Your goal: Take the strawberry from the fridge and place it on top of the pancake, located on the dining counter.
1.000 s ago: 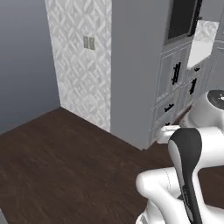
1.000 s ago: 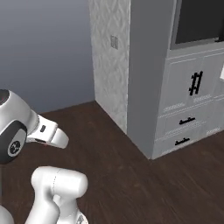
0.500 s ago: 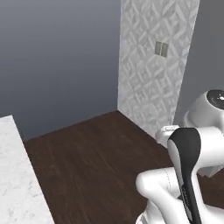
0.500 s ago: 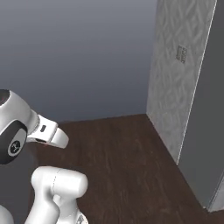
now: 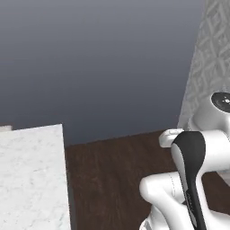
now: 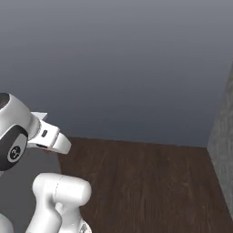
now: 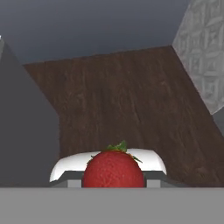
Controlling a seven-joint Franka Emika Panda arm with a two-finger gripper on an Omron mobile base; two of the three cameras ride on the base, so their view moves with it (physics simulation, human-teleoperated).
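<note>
strawberry [image 7: 113,169]: red with green leaves, sitting between the tool's fingers
tool [image 7: 113,180]: clenched on the strawberry, above dark wood floor [image 7: 127,96]
counter [image 5: 31,179]: white marble, at left

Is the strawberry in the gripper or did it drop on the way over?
In the gripper: in the hand view the red strawberry sits at the gripper, above the dark wood floor, not lying on it.

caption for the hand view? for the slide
Gripper shut on the strawberry, carried above dark wood floor near a patterned grey wall.
</note>
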